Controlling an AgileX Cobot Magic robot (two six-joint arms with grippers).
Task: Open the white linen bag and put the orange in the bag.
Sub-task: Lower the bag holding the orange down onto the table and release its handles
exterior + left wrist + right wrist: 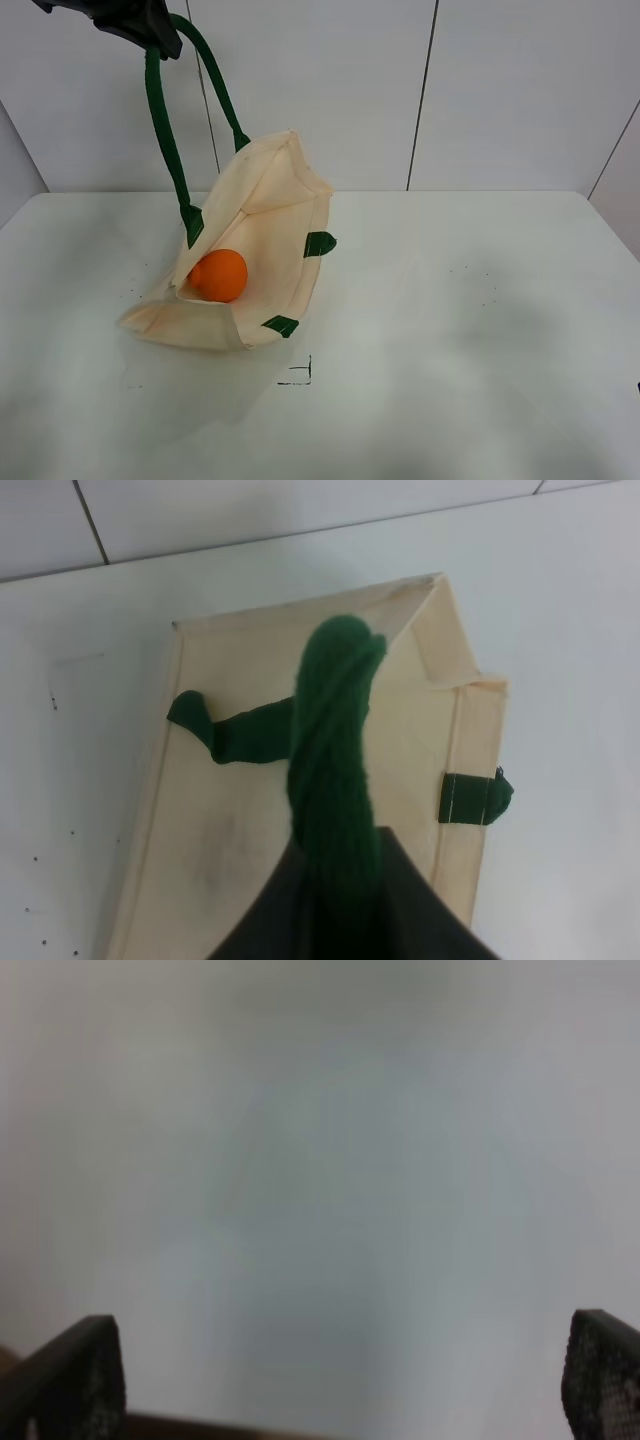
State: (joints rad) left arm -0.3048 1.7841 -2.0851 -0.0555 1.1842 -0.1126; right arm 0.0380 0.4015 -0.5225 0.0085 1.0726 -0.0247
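The white linen bag [262,250] lies on the table at the left, its mouth held open and facing the camera. The orange [219,275] sits inside the bag's mouth. My left gripper [150,28] is shut on one dark green strap handle [162,120] and holds it high above the table at the top left. In the left wrist view the handle [335,750] runs up between the jaws, with the bag [240,810] below; the orange is hidden there. My right gripper [340,1380] is open, empty, over plain table, out of the exterior view.
The white table [470,330] has a small black corner mark [300,375] in front of the bag. The bag's other handle shows only as green tabs [319,243] at the rim. A panelled wall [430,90] stands behind the table.
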